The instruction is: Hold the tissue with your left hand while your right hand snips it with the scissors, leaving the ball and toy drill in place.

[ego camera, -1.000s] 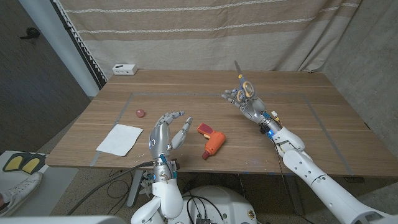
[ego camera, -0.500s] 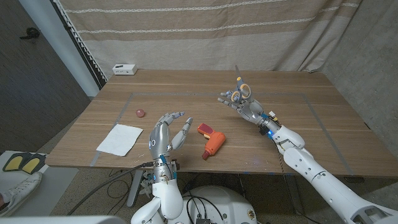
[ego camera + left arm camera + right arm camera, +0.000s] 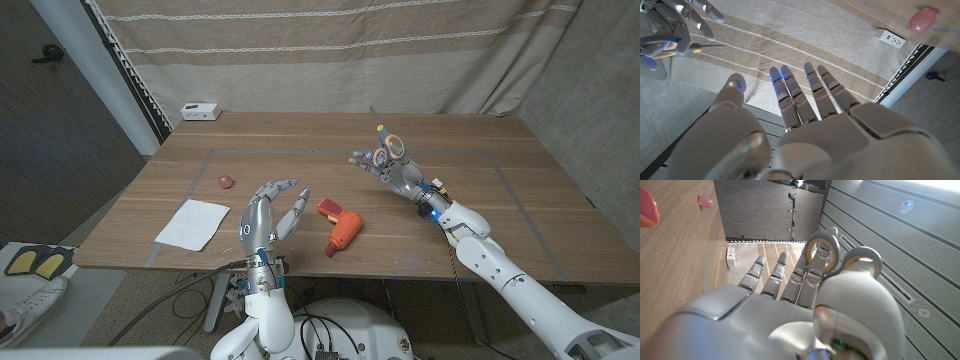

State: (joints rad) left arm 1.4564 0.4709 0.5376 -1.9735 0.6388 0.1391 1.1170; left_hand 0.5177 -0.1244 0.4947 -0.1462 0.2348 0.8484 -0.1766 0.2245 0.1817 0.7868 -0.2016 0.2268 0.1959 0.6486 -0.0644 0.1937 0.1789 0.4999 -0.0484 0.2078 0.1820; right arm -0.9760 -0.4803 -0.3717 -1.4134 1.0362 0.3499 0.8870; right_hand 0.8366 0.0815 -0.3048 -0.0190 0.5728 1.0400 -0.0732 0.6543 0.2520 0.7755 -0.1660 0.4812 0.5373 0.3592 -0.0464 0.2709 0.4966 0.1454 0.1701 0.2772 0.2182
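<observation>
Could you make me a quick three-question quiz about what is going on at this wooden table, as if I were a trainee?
1. True or false: the left robot hand is already holding the flat white paper tissue.
2. What does the right robot hand hold? A) the small pink ball B) the scissors with yellow ring handles C) the orange and red toy drill
3. Fill in: the toy drill lies between the left robot hand and the ____ robot hand.

Key: 1 false, the hand is open beside the tissue, not touching it. 2 B. 3 right.
</observation>
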